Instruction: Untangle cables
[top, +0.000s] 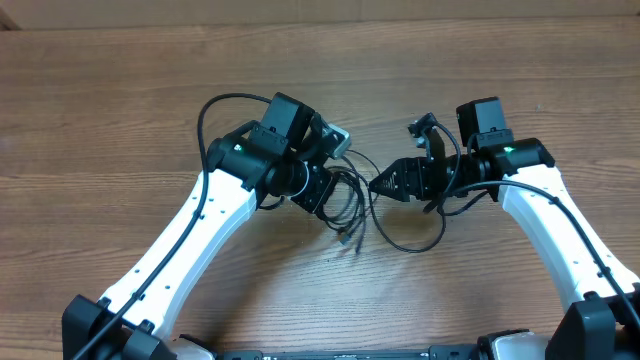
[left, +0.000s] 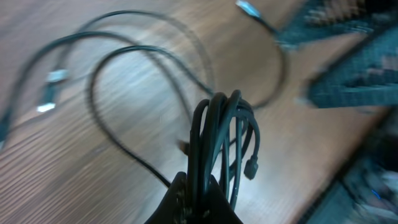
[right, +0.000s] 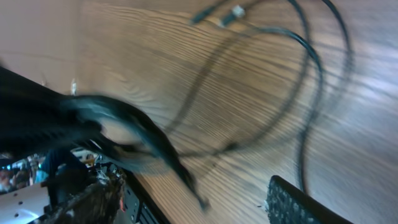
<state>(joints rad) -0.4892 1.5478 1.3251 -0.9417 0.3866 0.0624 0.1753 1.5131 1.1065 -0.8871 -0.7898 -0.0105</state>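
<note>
The thin black cables (top: 352, 215) hang tangled above the wooden table between my two grippers. My left gripper (top: 325, 200) is shut on a bunch of cable loops (left: 217, 124), which stand up from its jaws (left: 200, 190). Loose loops and metal-tipped plugs (left: 55, 76) hang over the table beyond. My right gripper (top: 380, 184) points left at the tangle, close to the left gripper. In the blurred right wrist view both of its fingers (right: 295, 200) show, apart, with nothing against them. More cable loops (right: 308, 62) hang past them.
The wooden table (top: 120, 110) spreads all round. A cable loop (top: 405, 247) reaches toward the front under the right gripper. The left arm shows as a dark blur (right: 74, 118) in the right wrist view. The table's front edge (right: 143, 193) is close there.
</note>
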